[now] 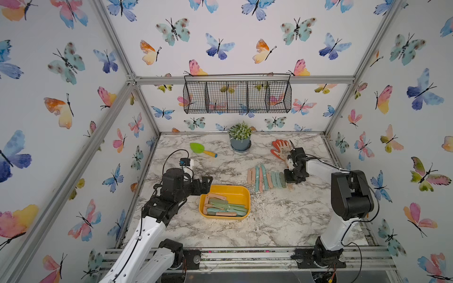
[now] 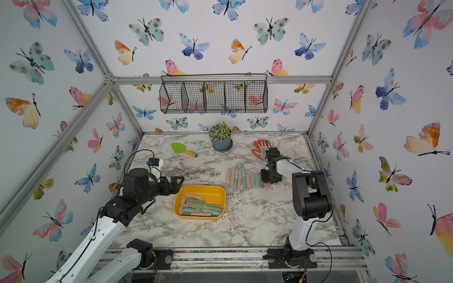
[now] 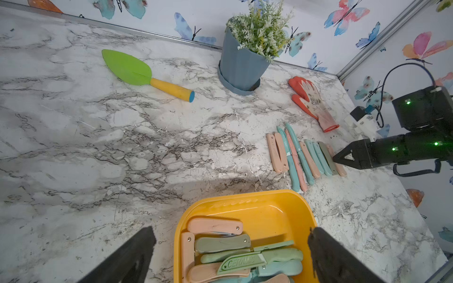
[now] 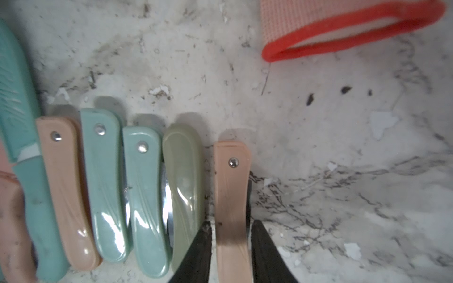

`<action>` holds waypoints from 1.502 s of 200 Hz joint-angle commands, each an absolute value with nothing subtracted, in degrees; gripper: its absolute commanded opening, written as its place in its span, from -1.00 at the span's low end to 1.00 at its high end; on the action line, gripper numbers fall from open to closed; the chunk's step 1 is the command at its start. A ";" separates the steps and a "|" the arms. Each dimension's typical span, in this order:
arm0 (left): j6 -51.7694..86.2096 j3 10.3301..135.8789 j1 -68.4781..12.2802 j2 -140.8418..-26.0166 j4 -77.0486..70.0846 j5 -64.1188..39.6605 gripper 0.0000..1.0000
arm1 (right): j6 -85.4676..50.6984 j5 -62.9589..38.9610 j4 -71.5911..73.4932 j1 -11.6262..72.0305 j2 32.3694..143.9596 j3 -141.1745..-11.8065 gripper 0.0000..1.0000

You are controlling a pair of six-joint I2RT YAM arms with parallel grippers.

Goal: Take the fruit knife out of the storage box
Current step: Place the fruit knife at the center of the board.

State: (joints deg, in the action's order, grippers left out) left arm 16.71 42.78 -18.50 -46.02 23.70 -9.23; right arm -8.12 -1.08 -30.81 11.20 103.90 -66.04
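Marble-patterned tabletop, butterfly-papered walls all round. In both top views the storage box sits just toward 7 o'clock from the table's middle, and a heap of fruit knives in pink, green and teal lies inside it.

My left gripper hangs at the box's 10 o'clock corner. The left wrist view shows its fingers spread wide and gripping nothing, with the box's end below them.

A row of knives lies on the marble at the box's 2 o'clock. My right gripper is down at that row's 3 o'clock end. In the right wrist view it straddles the pink folding knife, which lies flat as the last in the row, beside a sage-green knife. My jaws are only narrowly parted. A sliver of marble shows between one finger and the handle; the other finger is right beside the knife, and I cannot tell whether it touches. The hold is slack, not clamped.
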 commanded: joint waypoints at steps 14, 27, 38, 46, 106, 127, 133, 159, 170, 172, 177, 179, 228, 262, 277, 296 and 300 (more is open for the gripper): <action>16.17 43.33 -18.54 -45.29 24.07 -8.54 0.97 | -9.19 -2.91 -30.67 10.90 97.98 -66.40 -0.35; 16.17 43.49 -18.54 -45.18 24.25 -8.31 0.97 | -9.22 -4.08 -30.66 10.92 96.47 -66.71 -0.34; 16.17 43.59 -18.54 -45.00 24.48 -7.61 0.97 | -8.60 -5.72 -29.98 10.90 95.00 -66.75 -0.34; 16.22 43.67 -18.53 -44.75 24.58 -6.79 0.97 | -8.07 -7.30 -29.15 10.90 93.62 -66.48 -0.35; 17.29 43.44 -17.29 -42.28 24.89 0.29 0.97 | -2.63 -20.99 -19.20 15.76 81.98 -62.38 -0.28; 18.07 43.37 -16.06 -41.39 25.11 3.90 0.97 | 1.06 -20.37 -18.20 23.46 80.52 -62.65 -0.22; 18.26 43.42 -15.72 -41.22 25.27 4.90 0.97 | 2.00 -19.79 -17.90 26.06 80.42 -62.81 -0.19; 19.02 43.33 -14.84 -40.22 25.66 9.23 0.97 | 4.77 -17.85 -17.18 36.55 82.50 -64.25 -0.11; 19.27 43.41 -14.77 -39.97 25.94 10.88 0.97 | 5.53 -17.10 -17.19 39.85 84.36 -65.24 -0.09; 19.32 43.42 -14.74 -39.92 26.00 11.14 0.97 | 5.64 -17.06 -17.22 40.48 84.68 -65.40 -0.09; 19.42 43.50 -14.68 -39.94 26.16 11.62 0.97 | 6.02 -16.86 -17.35 41.79 85.71 -66.02 -0.09; 19.49 43.51 -14.68 -39.91 26.23 11.85 0.97 | 6.21 -16.76 -17.57 42.37 86.12 -66.29 -0.09; 19.85 43.68 -14.59 -39.83 26.66 13.27 0.97 | 12.06 -12.28 -24.74 53.51 98.15 -74.92 -0.07; 20.02 43.77 -14.48 -39.42 26.89 14.02 0.97 | 14.27 -8.19 -31.97 57.92 107.62 -82.42 -0.06; 20.04 43.68 -14.41 -39.02 26.76 14.14 0.97 | 15.12 -7.80 -34.17 58.93 110.82 -84.92 -0.06; 20.04 43.64 -14.41 -39.04 26.62 14.06 0.97 | 17.08 -8.44 -36.53 59.83 113.54 -86.97 0.00; 20.06 43.60 -14.41 -39.09 26.59 14.06 0.97 | 17.43 -8.66 -36.86 59.93 113.87 -87.24 0.01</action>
